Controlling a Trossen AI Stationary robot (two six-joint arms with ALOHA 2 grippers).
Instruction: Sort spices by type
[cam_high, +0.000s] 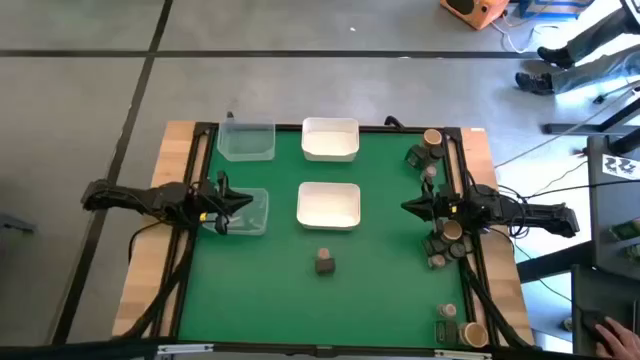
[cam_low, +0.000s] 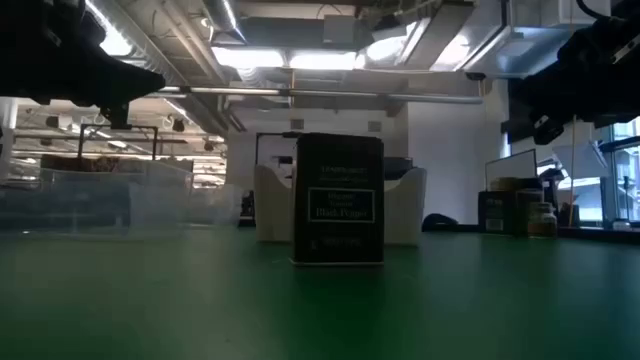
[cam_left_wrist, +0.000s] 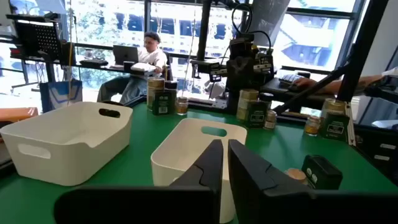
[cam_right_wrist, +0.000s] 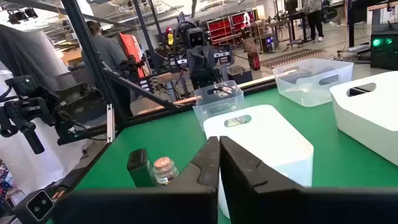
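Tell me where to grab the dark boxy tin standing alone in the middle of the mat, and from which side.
Probably best from above. The boxy tin stands upright on the green mat, with a small jar close beside it. Close the hand across its two flat side faces just below the top, avoiding the jar's side. Both the left hand and right hand hover apart from it.

Two white trays (cam_high: 330, 139) (cam_high: 328, 204) sit mid-table, two clear tubs (cam_high: 246, 141) (cam_high: 247, 212) to their left.

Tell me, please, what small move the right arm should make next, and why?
Probably the right gripper should swing toward the lone dark boxy tin on the green mat. Its fingers are shut and empty, and that tin stands apart from the spice containers along the right edge.
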